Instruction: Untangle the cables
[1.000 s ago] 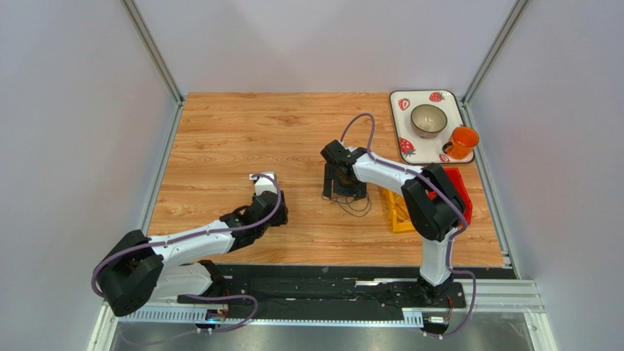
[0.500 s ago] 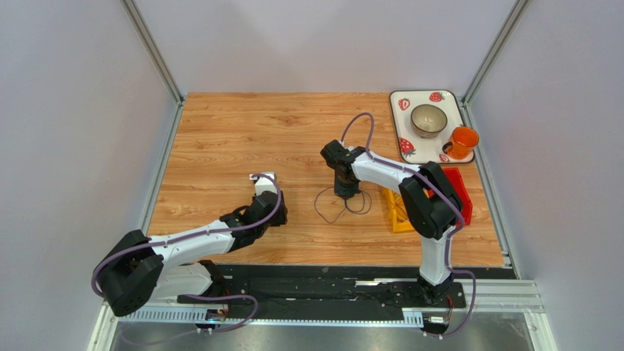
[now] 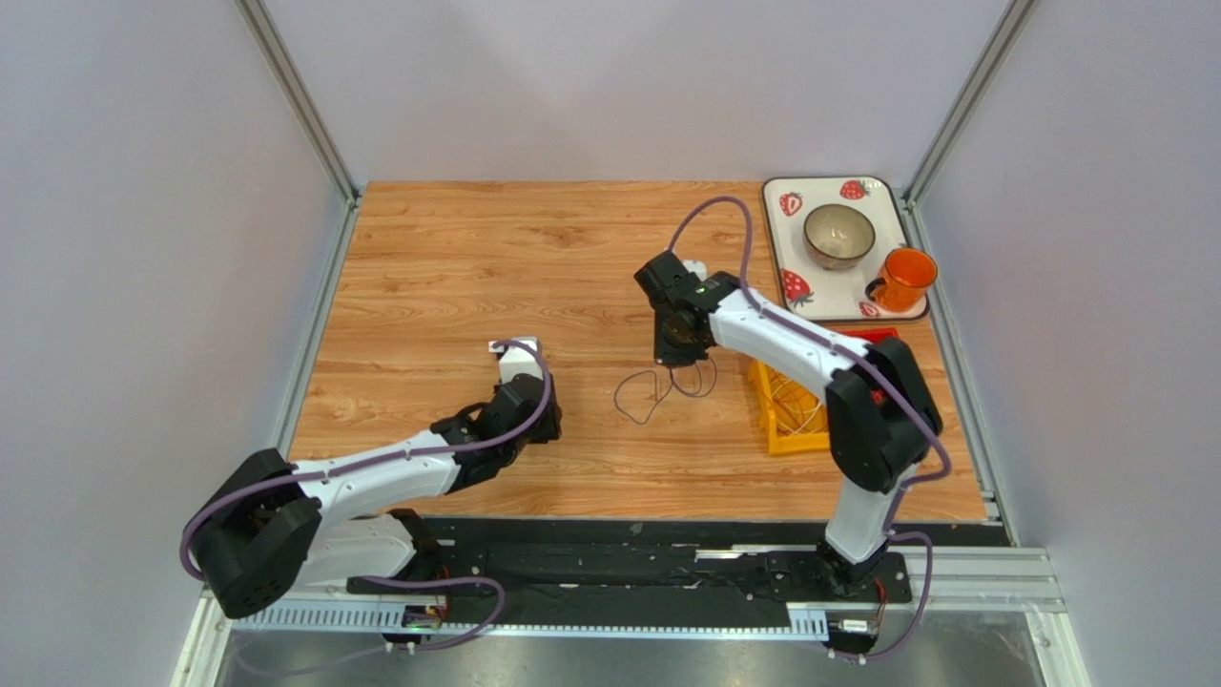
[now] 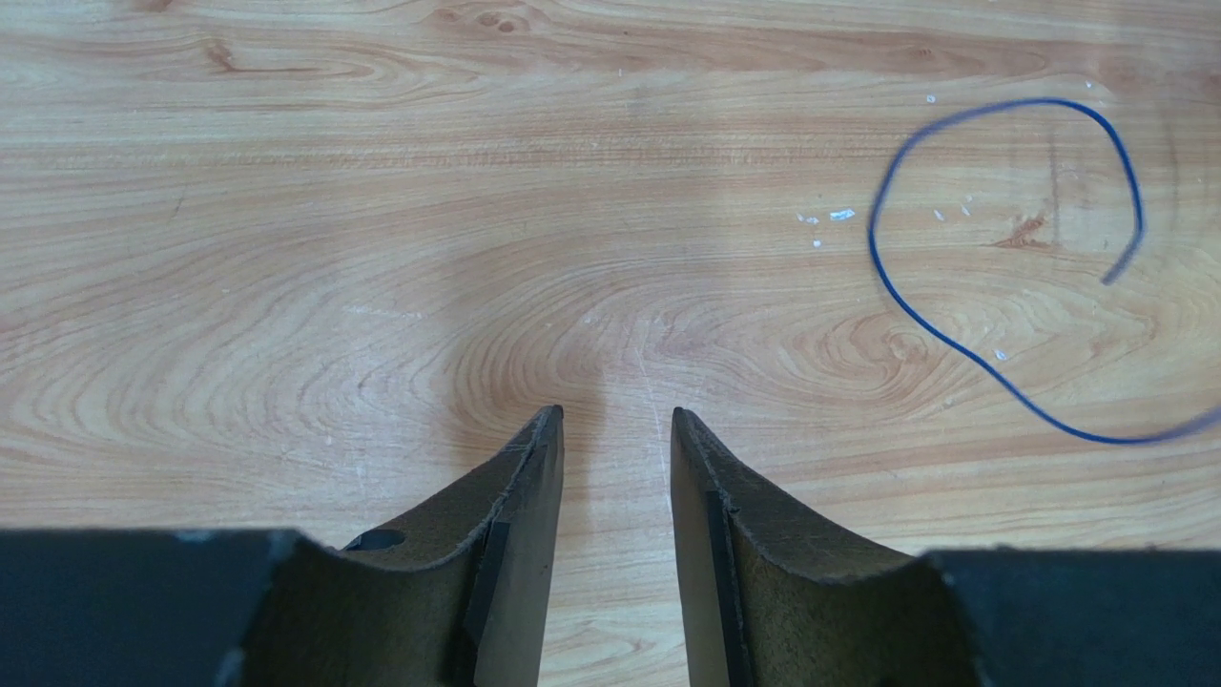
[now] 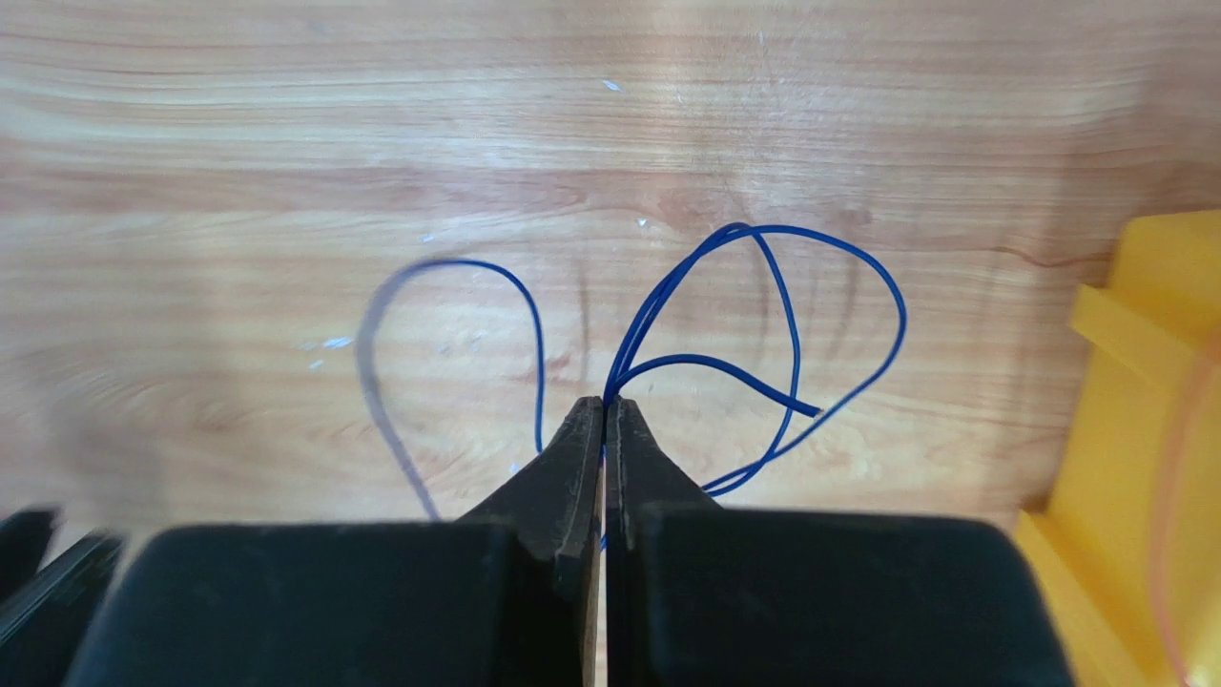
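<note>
Right gripper (image 5: 604, 408) is clamped on a blue cable (image 5: 734, 228) whose loops lie on the table (image 3: 459, 258), just left of the yellow basket (image 5: 1147, 372). Left gripper (image 4: 616, 422) hangs empty, jaws parted, well to the left. Loops cross near the pinch: a quick pull could tighten them into a knot, or the thin cable could slip free.
</note>
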Controlling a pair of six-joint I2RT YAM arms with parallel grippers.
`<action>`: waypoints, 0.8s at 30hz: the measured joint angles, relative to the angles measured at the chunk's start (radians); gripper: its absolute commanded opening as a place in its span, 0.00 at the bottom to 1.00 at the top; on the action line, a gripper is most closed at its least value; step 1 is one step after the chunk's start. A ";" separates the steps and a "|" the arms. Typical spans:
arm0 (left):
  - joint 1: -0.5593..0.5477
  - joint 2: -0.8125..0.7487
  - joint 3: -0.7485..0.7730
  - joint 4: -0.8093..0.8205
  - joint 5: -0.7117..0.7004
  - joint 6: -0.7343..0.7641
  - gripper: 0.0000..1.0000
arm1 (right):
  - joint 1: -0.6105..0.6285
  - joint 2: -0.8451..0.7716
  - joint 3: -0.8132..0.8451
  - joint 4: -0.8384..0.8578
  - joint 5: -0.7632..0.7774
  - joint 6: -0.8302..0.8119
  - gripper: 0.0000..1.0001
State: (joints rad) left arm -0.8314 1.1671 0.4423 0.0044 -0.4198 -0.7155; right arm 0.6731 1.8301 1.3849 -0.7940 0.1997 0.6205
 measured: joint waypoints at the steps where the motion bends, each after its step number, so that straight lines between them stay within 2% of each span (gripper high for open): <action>1: 0.000 0.000 0.000 0.000 0.000 0.000 0.42 | 0.000 -0.035 0.003 -0.007 0.001 -0.006 0.00; 7: 0.000 0.000 0.000 0.000 0.000 0.000 0.40 | -0.006 -0.291 0.011 -0.051 0.039 -0.041 0.00; 14: 0.000 0.000 0.000 0.000 0.000 0.000 0.39 | -0.072 -0.547 -0.013 -0.118 0.101 -0.080 0.00; 19: 0.000 0.006 0.003 -0.001 0.000 0.000 0.38 | -0.175 -0.677 -0.016 -0.163 0.114 -0.111 0.00; 24: 0.000 0.015 0.006 -0.001 0.000 0.000 0.38 | -0.221 -0.754 0.019 -0.207 0.187 -0.145 0.00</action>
State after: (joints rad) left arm -0.8314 1.1824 0.4480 0.0032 -0.4202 -0.7158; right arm 0.4522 1.0763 1.4044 -1.0012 0.3866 0.4759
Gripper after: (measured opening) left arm 0.377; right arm 0.007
